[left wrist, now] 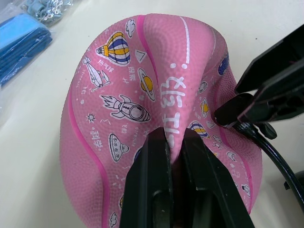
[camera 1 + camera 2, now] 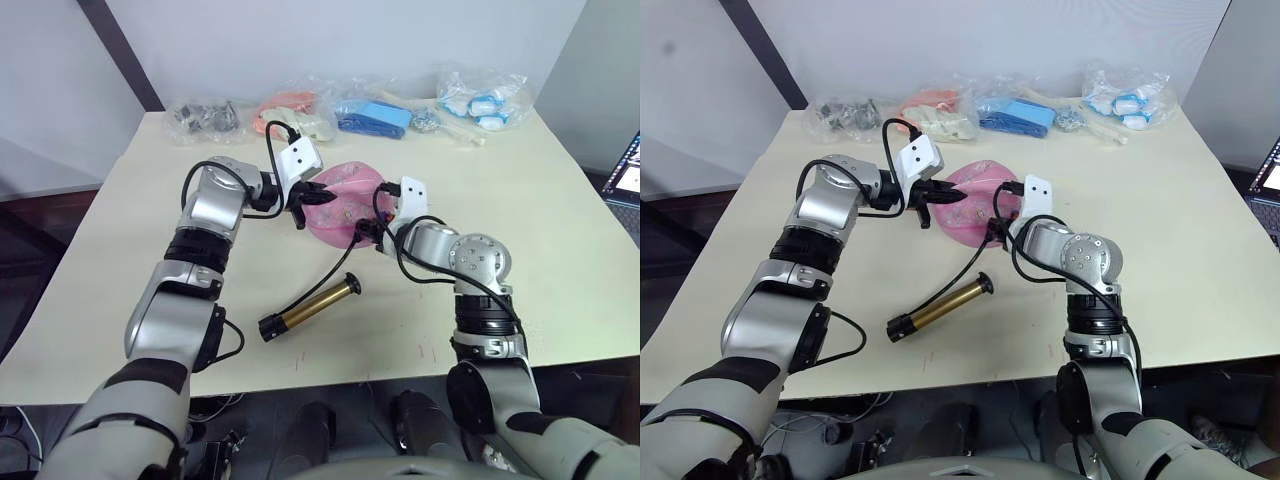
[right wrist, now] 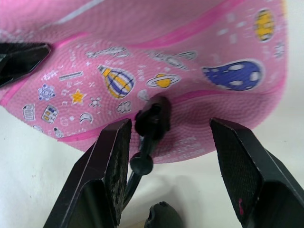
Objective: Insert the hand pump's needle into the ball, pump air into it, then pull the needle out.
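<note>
Pink ball (image 1: 156,95) pinched by left gripper (image 1: 173,142), right gripper (image 3: 171,137) spread around needle (image 3: 153,118)

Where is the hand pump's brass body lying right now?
In the head views, the hand pump lies flat on the table in front of the pink ball, between the two arms, with its hose running up towards the ball.
</note>
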`<state>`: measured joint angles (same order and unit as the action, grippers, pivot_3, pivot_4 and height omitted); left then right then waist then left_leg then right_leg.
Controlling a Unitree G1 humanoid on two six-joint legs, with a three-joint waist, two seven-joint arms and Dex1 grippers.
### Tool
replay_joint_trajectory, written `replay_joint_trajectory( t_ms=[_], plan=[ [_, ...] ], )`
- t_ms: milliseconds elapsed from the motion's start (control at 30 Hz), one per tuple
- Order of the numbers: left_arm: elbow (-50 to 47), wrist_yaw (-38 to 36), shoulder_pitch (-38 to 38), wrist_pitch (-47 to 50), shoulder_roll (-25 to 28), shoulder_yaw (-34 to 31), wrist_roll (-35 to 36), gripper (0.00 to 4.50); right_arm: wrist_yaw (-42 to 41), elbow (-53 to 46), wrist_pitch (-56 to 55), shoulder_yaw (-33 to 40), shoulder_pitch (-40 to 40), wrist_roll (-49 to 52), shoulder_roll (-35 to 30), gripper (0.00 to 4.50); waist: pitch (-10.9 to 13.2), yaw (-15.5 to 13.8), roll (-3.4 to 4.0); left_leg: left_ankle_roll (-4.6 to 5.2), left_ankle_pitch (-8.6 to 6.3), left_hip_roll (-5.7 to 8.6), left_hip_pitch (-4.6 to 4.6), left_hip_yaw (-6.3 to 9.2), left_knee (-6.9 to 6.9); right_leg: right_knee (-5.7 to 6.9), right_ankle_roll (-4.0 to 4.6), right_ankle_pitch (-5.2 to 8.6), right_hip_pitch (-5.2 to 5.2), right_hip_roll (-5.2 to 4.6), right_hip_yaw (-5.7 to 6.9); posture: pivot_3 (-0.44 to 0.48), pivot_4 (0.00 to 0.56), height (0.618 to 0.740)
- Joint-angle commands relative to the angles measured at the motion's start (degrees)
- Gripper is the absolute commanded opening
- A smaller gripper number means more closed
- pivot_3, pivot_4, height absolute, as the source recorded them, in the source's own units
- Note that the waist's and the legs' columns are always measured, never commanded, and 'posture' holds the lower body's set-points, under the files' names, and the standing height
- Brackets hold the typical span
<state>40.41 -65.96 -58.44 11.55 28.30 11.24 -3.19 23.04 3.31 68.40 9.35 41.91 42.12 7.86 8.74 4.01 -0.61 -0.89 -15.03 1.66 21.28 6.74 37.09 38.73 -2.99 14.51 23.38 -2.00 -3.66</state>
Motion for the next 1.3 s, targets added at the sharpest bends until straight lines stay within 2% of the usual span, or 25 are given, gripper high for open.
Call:
replay_joint_trajectory(
  t_ms=[33,367,533,567,1033,1300],
  plan=[
    [1.0,-0.9,2.3,1.3,-0.1,2.0,-1.2,0.0,-0.4,-1.3,-1.4,-0.5,3.1,0.2,6.3,2.75,0.0,0.0,0.0,0.0,0.0,0.0,0.0,0.01,0.0,-0.01,0.0,0.0,0.0,0.0,0.0,0.0,0.15,0.74],
    [0.5,-0.8,2.6,1.6,-0.1,2.0,-1.2,0.0,-0.2,-0.6,-2.2,0.3,3.6,0.6,6.2,2.75,0.0,0.0,0.0,0.0,0.0,0.0,0.01,0.02,0.0,-0.02,0.0,0.0,0.0,0.0,0.0,0.0,0.15,0.74],
    [0.4,-0.8,2.6,1.7,-0.2,2.0,-1.1,0.0,-0.3,0.7,-2.1,-0.1,3.9,1.1,7.2,0.48,0.0,0.0,0.0,0.0,0.0,0.0,0.01,0.02,0.0,-0.02,0.0,0.0,0.0,0.0,0.01,0.0,0.15,0.74],
    [0.3,-0.7,2.6,1.7,-0.2,2.0,-1.1,0.0,-0.3,1.0,-2.3,-0.3,4.0,1.1,7.2,0.32,0.0,0.0,0.0,0.0,0.0,0.0,0.01,0.02,0.0,-0.02,0.0,0.0,0.0,0.0,0.01,0.0,0.15,0.74],
    [-0.8,-0.6,3.6,2.5,-0.4,1.9,-1.0,0.0,-0.4,6.1,-4.7,-1.0,5.0,-0.1,7.1,0.32,0.0,0.1,0.0,0.0,0.0,-0.01,-0.04,0.01,0.0,0.0,0.0,0.0,-0.01,0.01,0.01,0.0,0.15,0.74],
    [-1.7,-0.8,4.3,3.4,-0.6,2.2,-0.8,0.0,-3.9,18.1,-10.1,-2.1,7.9,-4.0,6.1,0.32,0.0,1.1,-0.04,0.0,0.0,-0.05,-0.47,-0.04,-0.15,-0.01,-0.01,0.01,-0.26,0.06,-0.08,0.0,0.15,0.74]
  ],
)
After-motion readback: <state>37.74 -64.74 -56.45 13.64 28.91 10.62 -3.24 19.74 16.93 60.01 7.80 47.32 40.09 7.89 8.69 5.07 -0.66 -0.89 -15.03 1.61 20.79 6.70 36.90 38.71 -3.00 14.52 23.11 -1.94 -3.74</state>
